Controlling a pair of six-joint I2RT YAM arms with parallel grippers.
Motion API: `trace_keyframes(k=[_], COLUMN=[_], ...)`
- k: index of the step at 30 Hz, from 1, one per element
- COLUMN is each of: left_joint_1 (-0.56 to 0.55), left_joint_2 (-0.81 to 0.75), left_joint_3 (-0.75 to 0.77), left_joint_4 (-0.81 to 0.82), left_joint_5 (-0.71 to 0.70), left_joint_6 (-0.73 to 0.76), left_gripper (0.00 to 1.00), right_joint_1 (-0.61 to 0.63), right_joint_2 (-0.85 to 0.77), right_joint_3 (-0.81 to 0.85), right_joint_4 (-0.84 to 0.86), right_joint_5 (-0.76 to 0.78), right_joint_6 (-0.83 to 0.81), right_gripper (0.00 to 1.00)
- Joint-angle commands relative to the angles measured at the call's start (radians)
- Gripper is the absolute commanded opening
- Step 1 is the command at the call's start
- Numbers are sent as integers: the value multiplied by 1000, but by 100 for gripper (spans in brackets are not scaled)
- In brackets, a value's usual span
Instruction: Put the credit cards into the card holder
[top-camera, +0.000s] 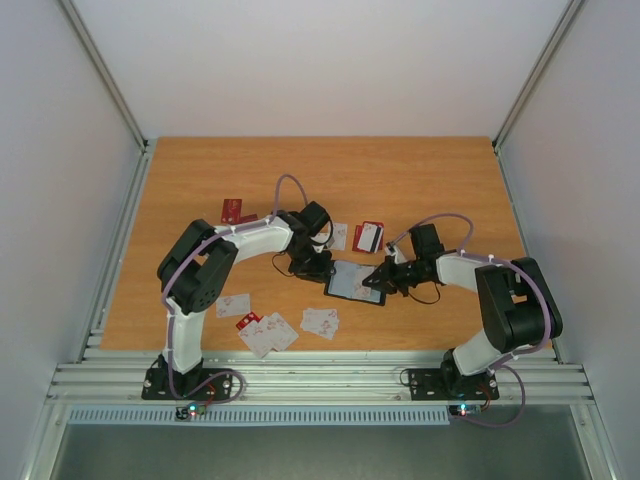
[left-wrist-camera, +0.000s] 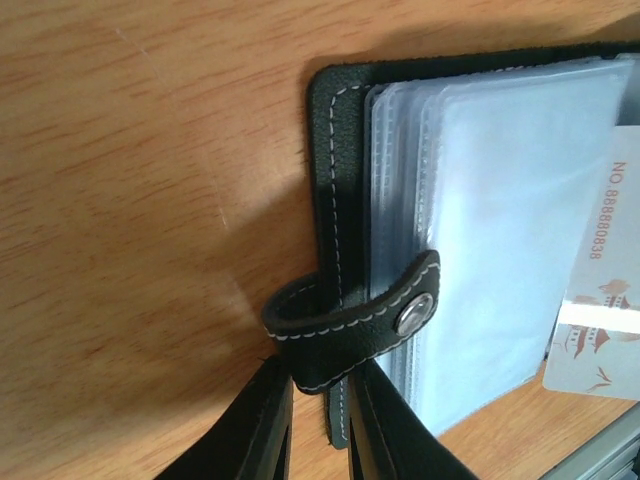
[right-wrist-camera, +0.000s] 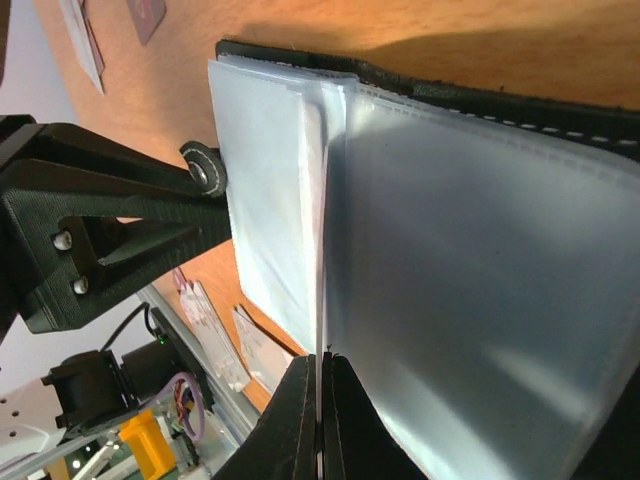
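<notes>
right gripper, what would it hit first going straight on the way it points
The card holder's clear sleeves; the right gripper, shut on an edge-on credit card, points right between them, though depth is unclear.

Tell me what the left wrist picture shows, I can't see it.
The left gripper pinches the edge of the open black card holder on the wooden table. Clear sleeves fill it, and a white card with red print pokes out.

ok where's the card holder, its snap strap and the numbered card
card holder (left-wrist-camera: 325, 150): left wrist view, black stitched cover edge
snap strap (left-wrist-camera: 350, 322): left wrist view, mid-strap beside the stud
numbered card (left-wrist-camera: 605, 300): left wrist view, middle of its face
</notes>
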Motion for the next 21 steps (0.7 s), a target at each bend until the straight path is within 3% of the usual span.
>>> trace_keyframes(k=[1, 10, 16, 21], left_joint_1=[0, 0, 1, 0], left_joint_2=[40, 58, 54, 43], left_joint_3=[11, 38, 51, 43], left_joint_4=[-35, -65, -90, -105], left_joint_5=[-7, -14, -53, -102], left_joint_6=[27, 42, 44, 36], left_gripper=[18, 18, 18, 17], right_joint_1=[6, 6, 6, 6], right_joint_2=[18, 43, -88, -181], right_joint_3=[6, 18, -2, -92], right_joint_4=[66, 57, -1, 113], right_joint_5=[-32, -18, 84, 114], right_joint_6=[4, -47, -54, 32], right_gripper=[1, 1, 1, 1])
